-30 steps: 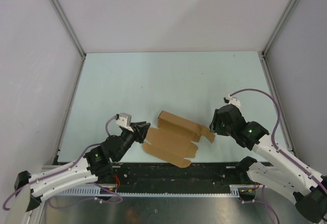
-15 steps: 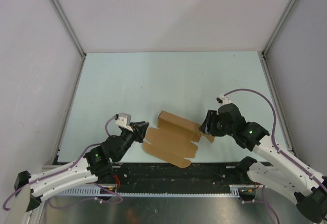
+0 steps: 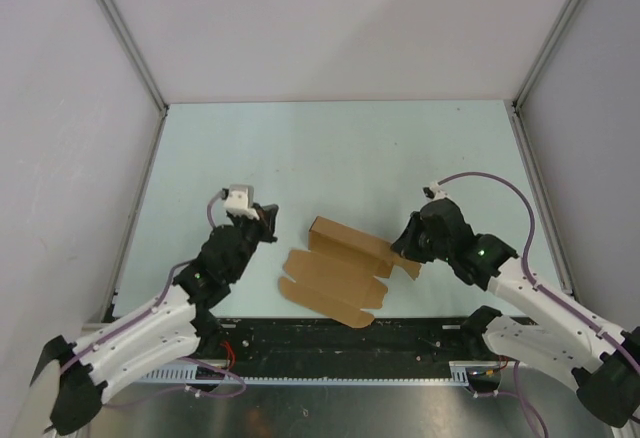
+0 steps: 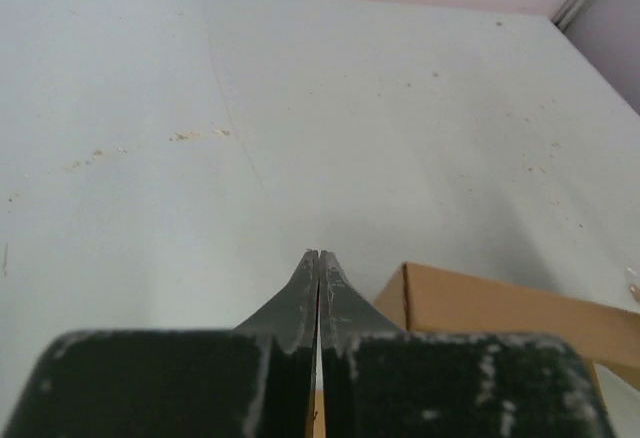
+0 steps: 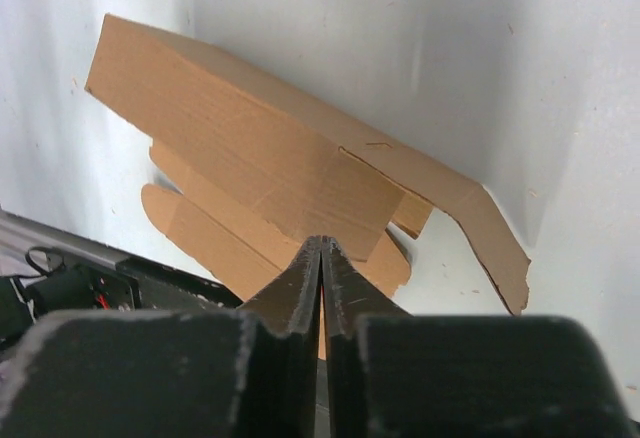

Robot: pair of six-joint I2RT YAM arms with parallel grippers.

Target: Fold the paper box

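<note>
The paper box point(image 3: 340, 270) lies on the table point(image 3: 330, 158), both grippers clenched.
From above: it sits near the front edge, the left gripper point(image 3: 266, 220) apart from it, the right gripper point(image 3: 401, 245) at its right flap. Left wrist: fingers point(image 4: 300, 303) pressed together, gripping nothing. Right wrist: fingers point(image 5: 300, 280) pressed together over the cardboard.

box point(image 3: 340, 276): matt brown cardboard, faint ribbed grain; table point(image 3: 300, 158) around the box: smooth, matt, pale, lightly speckled; left fingers point(image 4: 296, 303): black, dull, scuffed
</note>
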